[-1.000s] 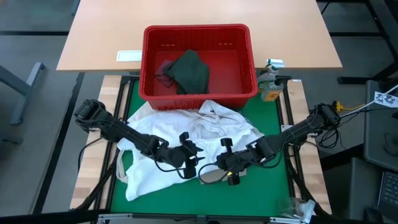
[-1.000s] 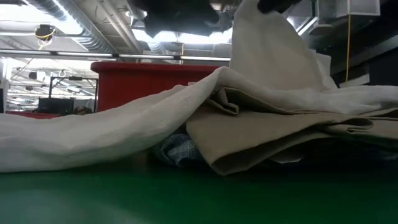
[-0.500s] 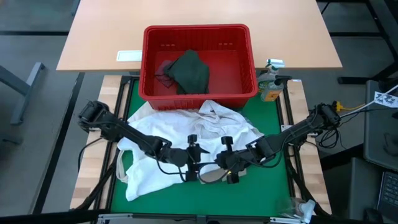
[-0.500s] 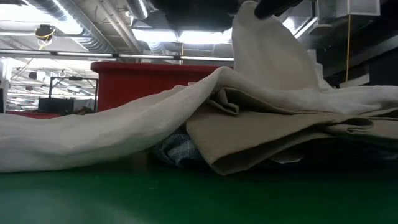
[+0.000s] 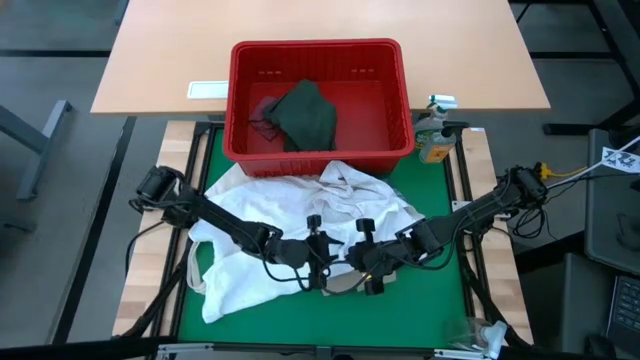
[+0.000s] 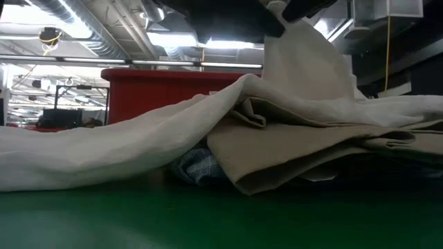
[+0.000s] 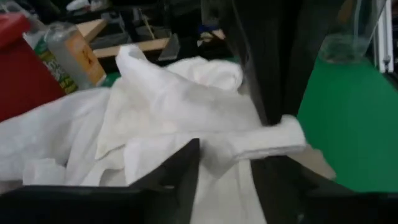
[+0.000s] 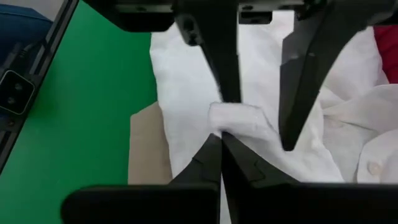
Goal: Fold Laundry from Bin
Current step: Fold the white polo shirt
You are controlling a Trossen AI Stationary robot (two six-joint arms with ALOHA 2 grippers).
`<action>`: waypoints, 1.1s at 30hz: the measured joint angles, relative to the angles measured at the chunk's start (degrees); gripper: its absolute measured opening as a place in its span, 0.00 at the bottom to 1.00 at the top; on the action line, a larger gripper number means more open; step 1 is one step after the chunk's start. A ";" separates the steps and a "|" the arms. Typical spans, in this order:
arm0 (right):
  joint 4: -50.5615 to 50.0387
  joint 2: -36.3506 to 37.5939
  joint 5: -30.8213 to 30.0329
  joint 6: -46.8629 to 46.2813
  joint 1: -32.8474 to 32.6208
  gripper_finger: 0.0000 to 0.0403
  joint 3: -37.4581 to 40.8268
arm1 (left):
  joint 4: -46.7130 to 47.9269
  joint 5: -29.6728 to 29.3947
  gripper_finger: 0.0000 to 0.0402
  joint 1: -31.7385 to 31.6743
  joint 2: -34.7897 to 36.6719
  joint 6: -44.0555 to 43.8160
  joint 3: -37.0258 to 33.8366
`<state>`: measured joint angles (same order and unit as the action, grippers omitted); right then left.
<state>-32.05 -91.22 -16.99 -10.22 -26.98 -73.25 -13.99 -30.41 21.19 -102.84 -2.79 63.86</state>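
Observation:
A large white shirt (image 5: pixel 300 200) lies crumpled on the green mat in front of the red bin (image 5: pixel 318 48). A dark green-grey top (image 5: pixel 305 115) rests in the bin. A tan shirt (image 6: pixel 311 152) and a blue-striped cloth (image 6: pixel 197 166) lie under the white one. My right gripper (image 8: pixel 221 140) is shut on a narrow band of the white cloth. My left gripper (image 8: pixel 258 123) faces it, open, with one finger on either side of that band (image 7: pixel 267 140). Whether they touch it, I cannot tell. My right gripper pinches a narrow folded band of the white cloth (image 8: pixel 239 118) between its two fingers, coming from the table's right and slanting down. The band is raised off the pile (image 6: pixel 297 62), and the cloth below it drapes slack onto the heap.
A bottle (image 5: pixel 432 135) stands to the right of the bin. A clear plastic item (image 5: pixel 480 335) lies at the near right corner. White cloth with a long strap loop (image 5: pixel 195 270) spreads at the near left. Bare green mat (image 5: pixel 430 300) shows along the near right.
My left gripper has gone toward the table's right, closing in on my right gripper and the raised band, and has rolled about its own axis. The right gripper and the lifted cloth have kept still.

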 joint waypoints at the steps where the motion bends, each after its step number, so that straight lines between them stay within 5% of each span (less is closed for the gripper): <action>1: 0.02 0.00 0.00 0.00 0.00 0.01 0.00 | -0.40 0.05 0.28 -0.07 0.09 0.39 0.00; 7: -0.02 0.00 0.06 0.00 0.02 0.01 0.00 | -0.56 1.42 0.03 -0.20 0.14 0.28 0.00; 18: -1.54 0.00 0.06 0.00 0.00 0.02 0.02 | -0.55 1.39 0.01 -0.20 0.14 0.08 0.00; 33: -19.76 0.00 -4.14 -7.16 0.02 0.52 0.02 | -0.77 -0.77 0.01 -2.24 0.14 -4.61 0.00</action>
<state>-51.82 -91.22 -21.13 -17.38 -26.97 -73.23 -14.76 -31.18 18.95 -102.69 -7.40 63.86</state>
